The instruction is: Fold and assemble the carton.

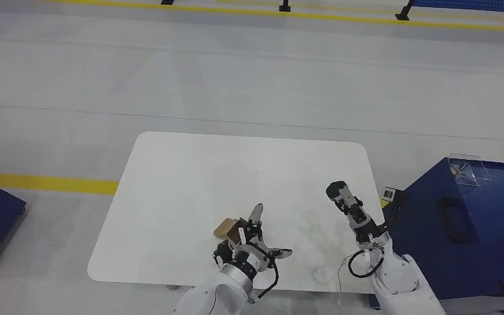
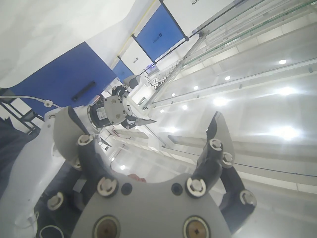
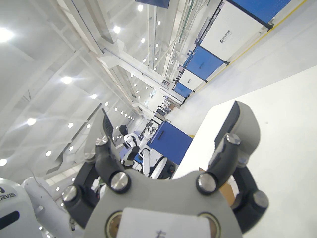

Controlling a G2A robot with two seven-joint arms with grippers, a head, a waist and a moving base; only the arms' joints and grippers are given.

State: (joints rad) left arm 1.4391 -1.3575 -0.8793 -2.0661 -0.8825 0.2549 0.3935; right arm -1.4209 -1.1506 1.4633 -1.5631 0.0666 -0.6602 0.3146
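Brown cardboard, the carton (image 1: pixel 228 228), lies on the tabletop (image 1: pixel 236 157) touching or just beside the wrist end of the left tool (image 1: pixel 273 231), behind its fingers rather than between them.

Left tool: fingers spread wide, nothing gripped, aimed away from the carton and toward the right tool (image 3: pixel 171 112).

Right tool: fingers likewise spread and empty, angled upward, well apart from the carton, which sits beyond the left tool from it.

Carton condition: a small, compact piece. It is partly erected, but no flap detail is legible, and whether its top is open or closed cannot be told.

Assessment: the box is at least partly erected, but how much folding and assembly is outstanding cannot be told. Neither tool has hold of the work. A grasp on the carton is judged the first requirement before any remaining folding can be done.
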